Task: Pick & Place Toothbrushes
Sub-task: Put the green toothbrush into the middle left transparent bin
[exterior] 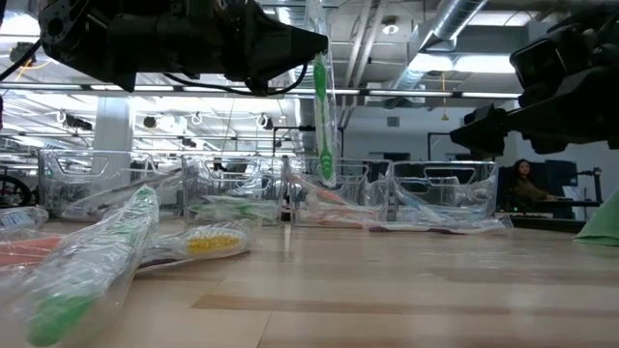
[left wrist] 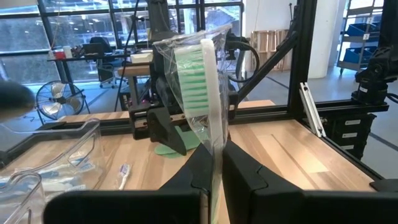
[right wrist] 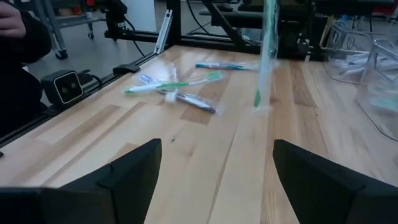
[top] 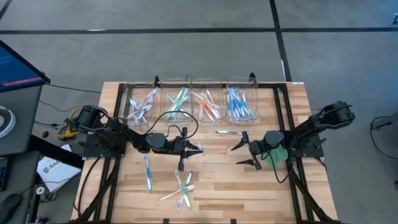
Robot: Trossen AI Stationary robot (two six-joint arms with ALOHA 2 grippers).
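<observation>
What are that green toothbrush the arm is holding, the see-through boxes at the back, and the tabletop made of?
Green toothbrush: looks like plastic sealed in a clear crinkly film wrapper, which catches glare; pinched in the left gripper.
Bins: clear, glossy, probably acrylic or hard plastic; the contents show through.
Table: pale wooden planks with visible grain and seams, like butcher block.

Table (top: 249, 186): pale wood planks, smooth, faint sheen, black metal frame. Bins (top: 208, 87): clear glossy plastic. Toothbrushes (top: 180, 190): plastic handles in crinkly clear shiny wrap. Held green brush (left wrist: 202, 87): white plastic, green bristles, glossy film around it. Left gripper (left wrist: 214, 177) and right gripper (right wrist: 214, 171): matt black plastic fingers. Floor: dull grey, smooth.
</observation>
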